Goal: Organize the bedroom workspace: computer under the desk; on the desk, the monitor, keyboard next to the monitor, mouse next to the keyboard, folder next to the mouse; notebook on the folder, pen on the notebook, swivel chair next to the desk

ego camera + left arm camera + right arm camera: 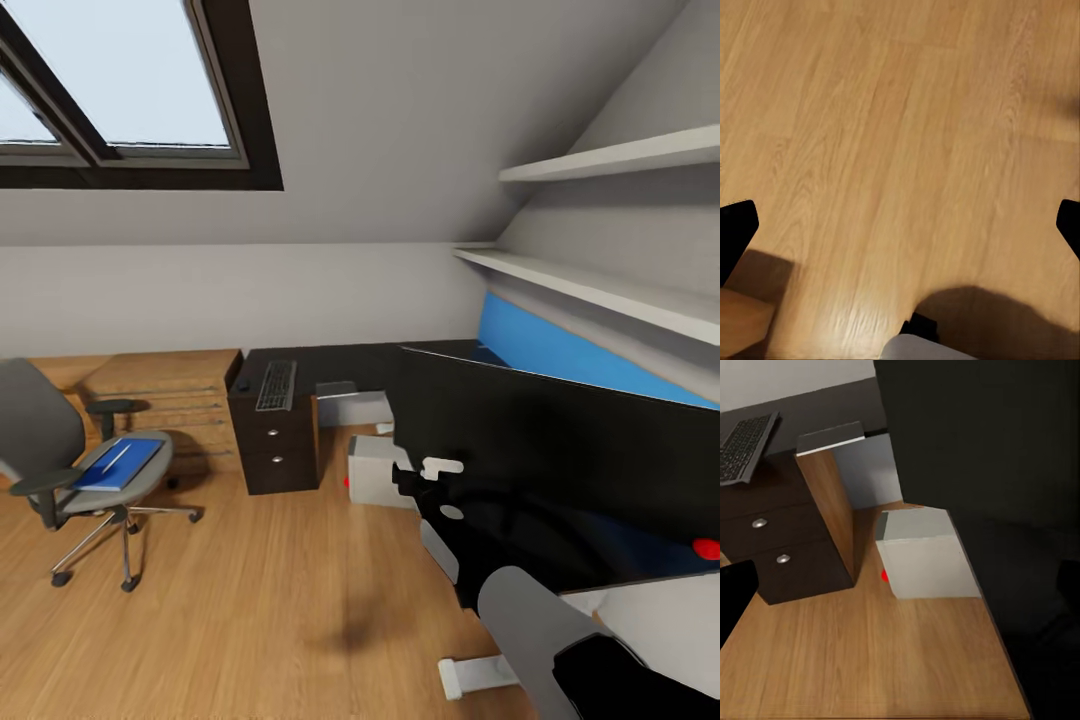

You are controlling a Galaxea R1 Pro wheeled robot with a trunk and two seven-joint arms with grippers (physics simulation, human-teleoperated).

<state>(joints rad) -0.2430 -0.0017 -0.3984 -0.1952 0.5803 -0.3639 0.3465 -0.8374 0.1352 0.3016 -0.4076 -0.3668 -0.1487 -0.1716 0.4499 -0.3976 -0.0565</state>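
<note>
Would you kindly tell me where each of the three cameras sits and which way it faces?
Head view: on the robot's head, looking forward and down at the dark wooden desk, the grey swivel chair and its right arm holding the large black monitor.
Left wrist view: on the left arm, facing the wooden floor; black fingertips at the edges.
Right wrist view: on the right arm, facing the desk drawers and grey computer box.
Head and right wrist views share the black keyboard.

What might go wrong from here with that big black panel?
The large black flat panel fills much of the head view, hiding part of the dark desk, so it may bump something unseen. The white box-shaped computer on the floor sits close to it and might get knocked. The grey keyboard on the desk could be struck.
</note>
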